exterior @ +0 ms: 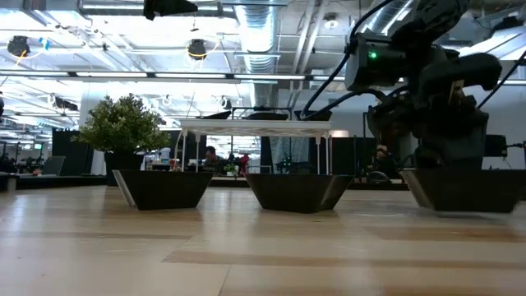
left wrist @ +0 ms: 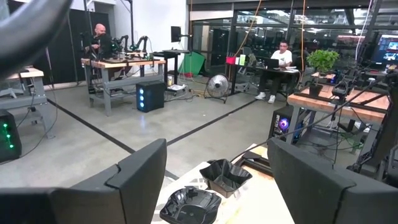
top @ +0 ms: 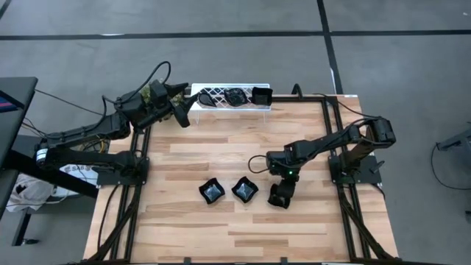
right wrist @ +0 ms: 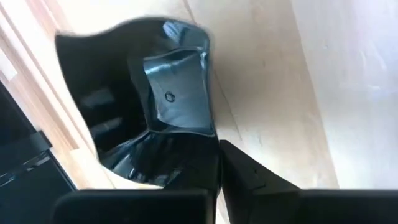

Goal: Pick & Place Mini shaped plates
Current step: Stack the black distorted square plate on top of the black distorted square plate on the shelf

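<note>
Plates of the wavy-edged square kind are in a row at the near half of the wooden table (top: 309, 221): we count a left plate (top: 211, 192), a middle plate (top: 245, 189) and a third plate (top: 280, 197) under the right gripper (top: 282, 193). In the low view the first two rest flat on the boards and the third is tipped just off the wood, with clear gaps between them. Right gripper is down on the third plate; the right wrist view shows its fingers pressed together on the plate's wall, pinching the rim, with the glossy bowl of the plate just ahead of them. We see bare wood on every side of the row, and the widest open stretch lies between the row and the table's far edge.

White rack (top: 228, 98) stands at the far edge, holding more black plates, among them a rounded one (top: 235, 96) and a square one (top: 262, 95); a slim one at its left end is too small to tell for certain.

Left gripper (top: 179, 112) hovers at the far left corner, just beside the rack's left end, jaws spread wide and holding nothing. Green potted plant (exterior: 122, 123) shows behind the left plate in the low view.
</note>
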